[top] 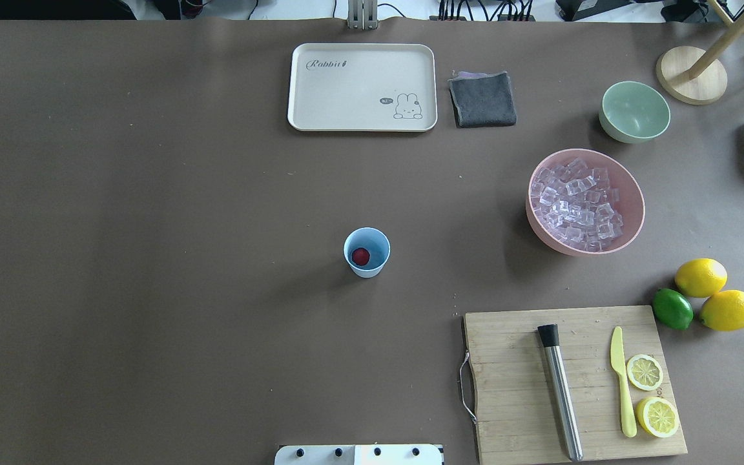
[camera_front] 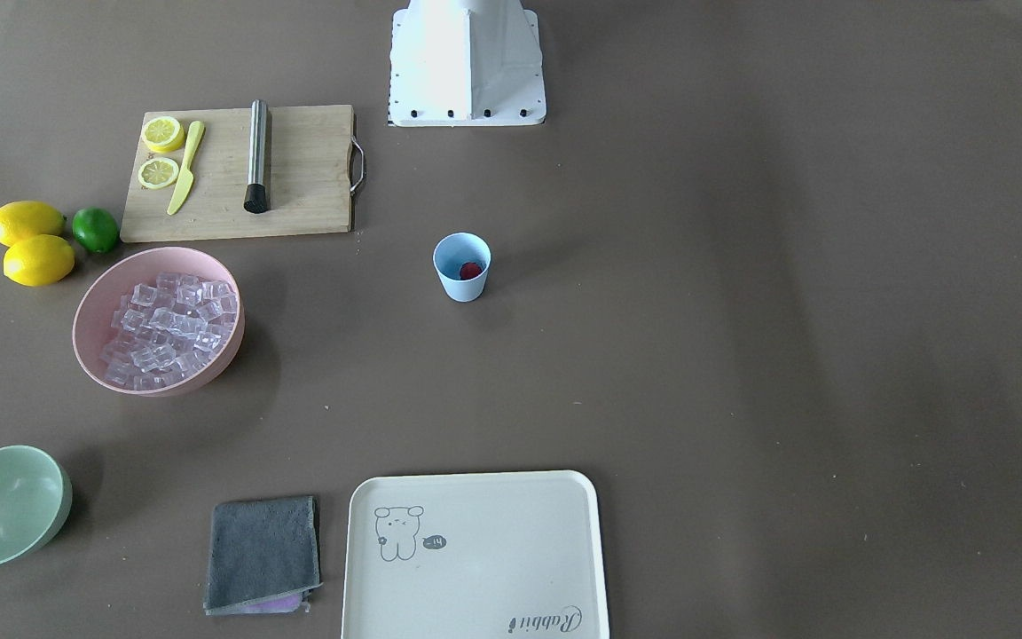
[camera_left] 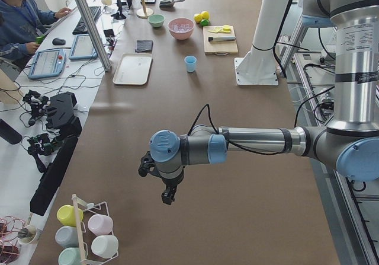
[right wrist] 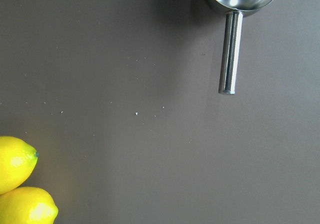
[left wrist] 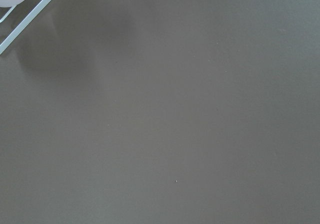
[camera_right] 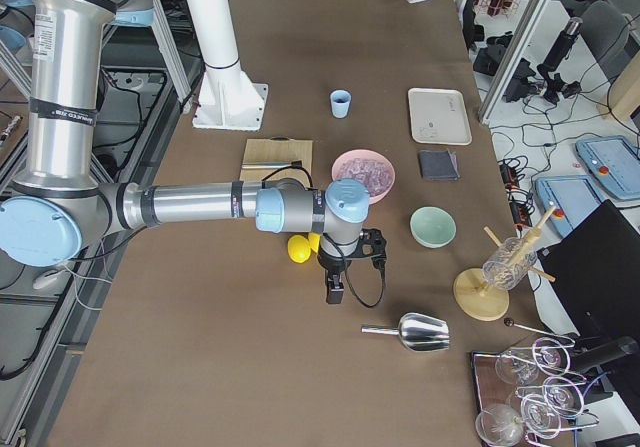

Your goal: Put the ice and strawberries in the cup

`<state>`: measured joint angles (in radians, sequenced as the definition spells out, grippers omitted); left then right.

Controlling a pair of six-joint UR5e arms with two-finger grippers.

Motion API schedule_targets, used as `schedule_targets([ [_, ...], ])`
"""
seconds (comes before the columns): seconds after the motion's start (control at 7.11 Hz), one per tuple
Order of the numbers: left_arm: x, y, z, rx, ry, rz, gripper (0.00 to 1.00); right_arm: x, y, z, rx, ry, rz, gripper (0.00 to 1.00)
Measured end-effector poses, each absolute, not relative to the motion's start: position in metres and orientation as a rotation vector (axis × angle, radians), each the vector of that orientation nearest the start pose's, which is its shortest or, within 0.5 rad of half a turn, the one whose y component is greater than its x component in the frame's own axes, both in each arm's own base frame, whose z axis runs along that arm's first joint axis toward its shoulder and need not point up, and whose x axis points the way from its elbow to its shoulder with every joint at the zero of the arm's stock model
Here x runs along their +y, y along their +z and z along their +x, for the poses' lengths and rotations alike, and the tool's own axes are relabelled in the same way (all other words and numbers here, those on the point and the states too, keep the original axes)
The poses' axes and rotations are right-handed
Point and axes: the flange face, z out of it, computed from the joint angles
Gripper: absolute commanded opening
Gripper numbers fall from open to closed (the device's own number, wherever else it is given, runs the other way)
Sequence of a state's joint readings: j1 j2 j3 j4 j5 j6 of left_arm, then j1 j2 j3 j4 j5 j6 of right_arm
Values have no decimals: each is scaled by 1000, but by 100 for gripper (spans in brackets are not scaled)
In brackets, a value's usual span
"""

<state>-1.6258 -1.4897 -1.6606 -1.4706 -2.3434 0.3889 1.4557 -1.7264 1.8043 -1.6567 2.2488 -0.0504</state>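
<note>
The pale-blue cup [top: 367, 252] stands upright mid-table, also in the front view [camera_front: 462, 266]. The small red strawberry [top: 360, 256] lies inside it [camera_front: 471, 270]. The clear ice cubes [top: 577, 206] are heaped in the pink bowl [top: 635, 213], seen in the front view too [camera_front: 169, 328]. My left gripper [camera_left: 167, 194] hangs over bare table far from the cup. My right gripper [camera_right: 335, 292] hangs beyond the lemons, near a metal scoop [camera_right: 420, 332]. Both show only in side views, so I cannot tell whether they are open or shut.
A wooden cutting board [top: 514, 387] carries a steel muddler [top: 560, 391], a yellow knife [top: 622, 381] and lemon halves. Two lemons [top: 701, 278] and a lime [top: 672, 309] lie beside it. A mint-green bowl [top: 634, 111], grey cloth [top: 482, 99] and cream tray [top: 362, 87] sit along the far edge.
</note>
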Motion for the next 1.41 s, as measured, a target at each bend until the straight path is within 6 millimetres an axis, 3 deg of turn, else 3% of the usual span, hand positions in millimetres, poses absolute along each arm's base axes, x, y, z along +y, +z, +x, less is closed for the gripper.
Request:
schedule_targets([
  [1.41, -441, 687, -87, 791, 263, 39, 97, -428, 641, 21, -682, -151, -51, 100],
])
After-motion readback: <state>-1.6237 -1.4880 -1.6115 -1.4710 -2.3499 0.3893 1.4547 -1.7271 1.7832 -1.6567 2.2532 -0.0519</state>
